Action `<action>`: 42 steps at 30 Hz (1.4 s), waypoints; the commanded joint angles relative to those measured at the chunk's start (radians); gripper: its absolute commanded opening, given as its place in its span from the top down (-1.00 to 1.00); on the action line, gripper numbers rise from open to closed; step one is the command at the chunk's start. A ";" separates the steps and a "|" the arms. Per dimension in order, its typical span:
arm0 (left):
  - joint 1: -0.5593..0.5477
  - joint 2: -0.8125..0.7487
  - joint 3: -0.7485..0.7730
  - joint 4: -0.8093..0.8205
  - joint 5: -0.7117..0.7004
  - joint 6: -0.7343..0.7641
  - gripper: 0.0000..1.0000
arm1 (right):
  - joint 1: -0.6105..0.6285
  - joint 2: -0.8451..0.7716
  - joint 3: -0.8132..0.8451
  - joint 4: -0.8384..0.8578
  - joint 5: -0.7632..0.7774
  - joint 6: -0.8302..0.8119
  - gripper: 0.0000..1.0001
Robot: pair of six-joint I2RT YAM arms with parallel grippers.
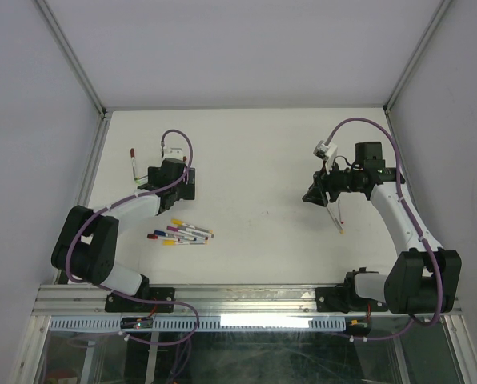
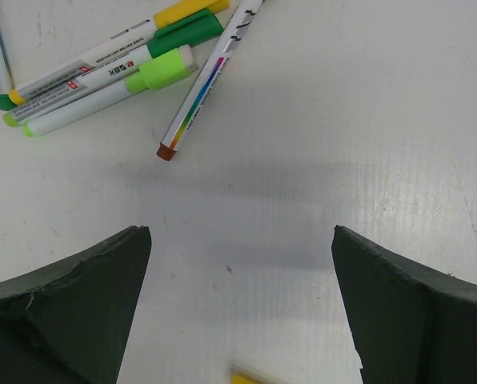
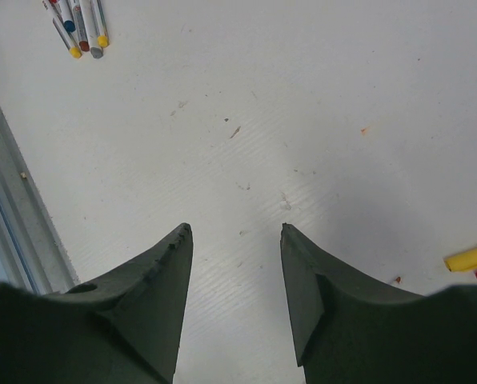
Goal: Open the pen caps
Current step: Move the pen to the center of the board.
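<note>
Far left in the overhead view, one slim white-grey marker pen [image 1: 134,166] with a red cap lies with its lower end close to the tips of other pens, well apart from the loose heap of pens [image 1: 182,234] beside my left arm. My left claw [image 2: 240,240] stands wide apart over the bare white table [image 2: 366,120], holding nothing. Only its wrist camera makes out stubby green and yellow plastic caps [image 2: 186,32] seated on their barrels. My right claw [image 3: 234,234] is half spread and empty. Its camera catches a yellow piece [image 3: 469,258] at the right edge, cap or pen I cannot tell.
</note>
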 commanded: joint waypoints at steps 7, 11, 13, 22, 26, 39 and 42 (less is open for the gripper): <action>0.015 0.009 0.042 0.022 0.011 0.025 -0.98 | -0.004 -0.002 0.006 0.004 -0.005 -0.016 -0.01; 0.016 0.011 0.044 0.022 0.011 0.025 -0.98 | -0.005 0.000 0.006 0.004 -0.006 -0.015 -0.01; 0.015 0.011 0.043 0.022 0.011 0.025 -0.98 | -0.004 -0.001 0.006 0.004 -0.007 -0.015 -0.02; 0.016 0.011 0.044 0.020 0.014 0.024 -0.98 | -0.004 -0.001 0.007 0.003 -0.007 -0.015 -0.02; 0.015 0.011 0.044 0.021 0.015 0.024 -0.98 | -0.005 -0.001 0.007 0.003 -0.006 -0.016 -0.02; 0.017 0.016 0.048 0.017 0.019 0.025 -0.98 | -0.004 0.002 0.007 0.003 -0.008 -0.015 -0.02; 0.022 0.015 0.050 0.018 0.024 0.024 -0.98 | -0.004 0.001 0.007 0.003 -0.009 -0.016 -0.02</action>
